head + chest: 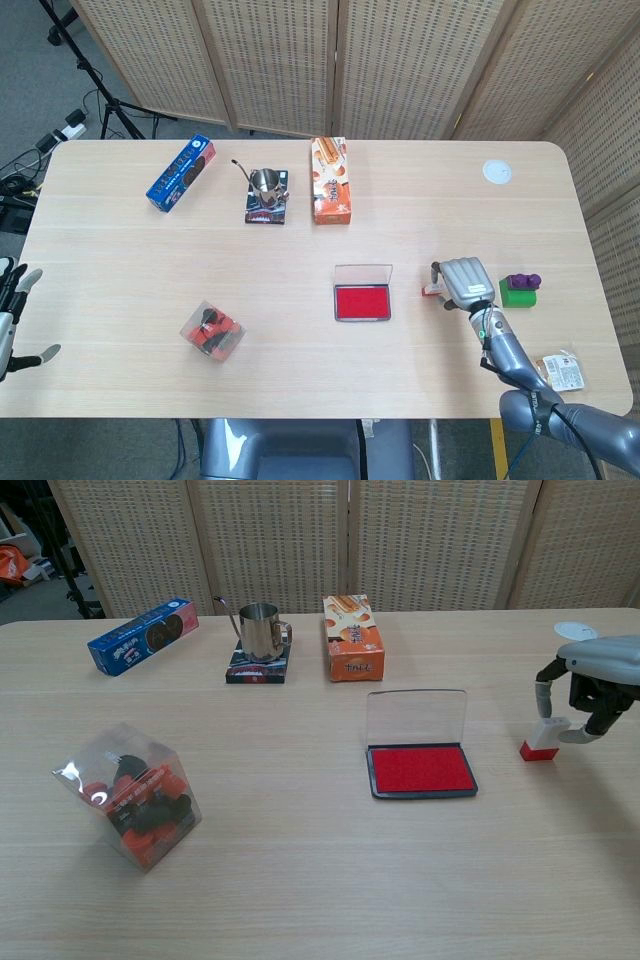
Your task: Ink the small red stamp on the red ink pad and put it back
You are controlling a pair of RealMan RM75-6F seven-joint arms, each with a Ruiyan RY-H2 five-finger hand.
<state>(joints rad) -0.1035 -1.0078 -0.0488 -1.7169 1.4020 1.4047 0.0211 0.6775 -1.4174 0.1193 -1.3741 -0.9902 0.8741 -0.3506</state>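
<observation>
1. Where the counter (300, 880) nears its right edge, the small red stamp (541, 740) stands upright, well right of the red ink pad (421, 768), whose clear lid is raised
2. Right hand (592, 675) arches over the stamp, fingers apart around its white top, holding nothing
3. Left hand (12, 318) hangs open off the counter's left edge

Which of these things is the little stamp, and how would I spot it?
Start at the open red ink pad in the middle of the table, then look toward the robot's right hand. The small red stamp stands upright on the table beneath those fingers. It is a tiny white block with a red base, unlike the green-and-purple block beyond it.
</observation>
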